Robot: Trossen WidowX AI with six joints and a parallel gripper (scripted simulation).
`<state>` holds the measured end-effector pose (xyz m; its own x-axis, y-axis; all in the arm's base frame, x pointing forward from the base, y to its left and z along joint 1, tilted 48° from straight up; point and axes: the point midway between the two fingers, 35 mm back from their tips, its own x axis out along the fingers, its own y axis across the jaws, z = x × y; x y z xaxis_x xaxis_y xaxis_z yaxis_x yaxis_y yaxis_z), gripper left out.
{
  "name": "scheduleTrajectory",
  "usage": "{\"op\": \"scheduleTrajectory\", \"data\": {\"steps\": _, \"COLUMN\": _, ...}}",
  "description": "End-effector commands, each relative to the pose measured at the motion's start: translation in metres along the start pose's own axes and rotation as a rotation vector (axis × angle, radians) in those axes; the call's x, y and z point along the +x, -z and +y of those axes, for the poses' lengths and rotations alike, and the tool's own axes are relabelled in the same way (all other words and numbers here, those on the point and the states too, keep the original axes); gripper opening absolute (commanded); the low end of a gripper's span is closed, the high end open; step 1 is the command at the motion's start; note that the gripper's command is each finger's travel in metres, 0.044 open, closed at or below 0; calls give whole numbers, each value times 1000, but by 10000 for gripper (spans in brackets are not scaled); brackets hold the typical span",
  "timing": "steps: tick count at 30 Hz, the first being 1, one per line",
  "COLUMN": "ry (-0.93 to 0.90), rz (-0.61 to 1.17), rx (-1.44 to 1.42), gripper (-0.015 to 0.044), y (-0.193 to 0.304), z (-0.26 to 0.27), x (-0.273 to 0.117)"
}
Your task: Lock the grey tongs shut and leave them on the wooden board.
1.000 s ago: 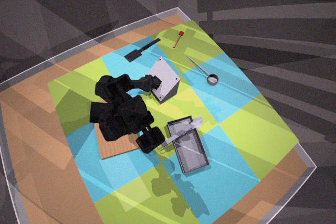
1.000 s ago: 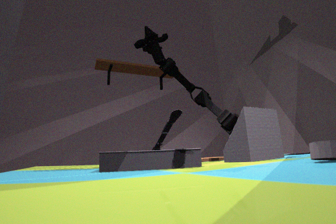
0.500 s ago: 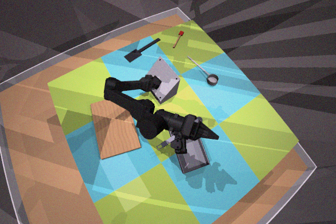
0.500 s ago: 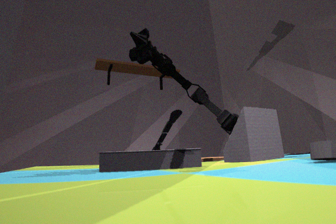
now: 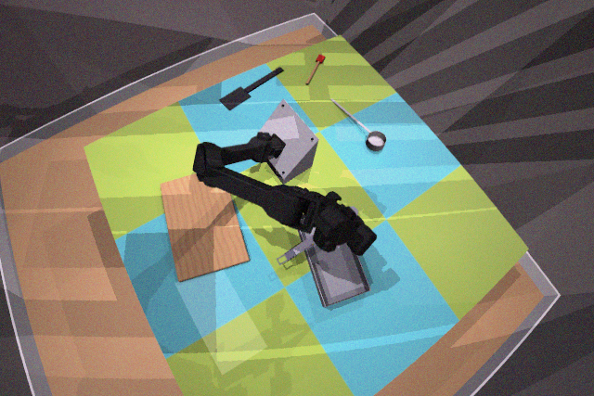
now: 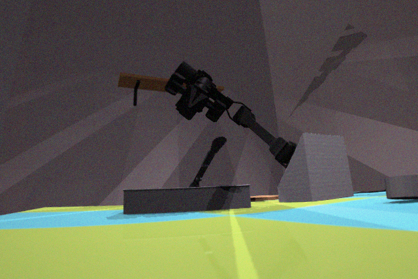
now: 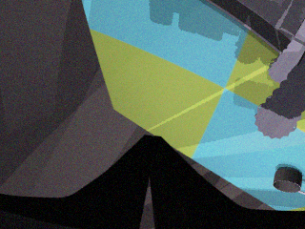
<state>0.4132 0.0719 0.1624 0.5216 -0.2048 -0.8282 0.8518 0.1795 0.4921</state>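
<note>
The grey tongs [image 5: 298,249] [image 6: 206,164] [image 7: 276,125] lie across the roasting tin [image 5: 340,281] [image 6: 162,201] [image 7: 238,16], off the wooden board [image 5: 203,233] [image 6: 264,197]. Their long axis crosses the tin's length; the looped end points toward the board, while the scalloped tips point away, tilted upward and apart. The end effector [image 5: 355,219] [image 6: 191,104] [image 7: 152,143] is narrow, its fingers together, holding nothing.

Blue-and-lime checked mat [image 5: 421,233] [image 6: 151,245] [image 7: 162,76], brown wood-grained board [image 5: 206,233], black spatula [image 5: 235,97]
</note>
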Motion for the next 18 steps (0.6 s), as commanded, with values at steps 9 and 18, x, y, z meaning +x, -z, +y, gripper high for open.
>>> {"op": "scheduleTrajectory", "data": {"steps": 9, "ry": 576, "rz": -617, "rx": 91, "gripper": -150, "y": -81, "z": -146, "x": -1}}
{"op": "scheduleTrajectory", "data": {"steps": 18, "ry": 576, "rz": -617, "rx": 91, "gripper": -150, "y": -81, "z": -146, "x": -1}}
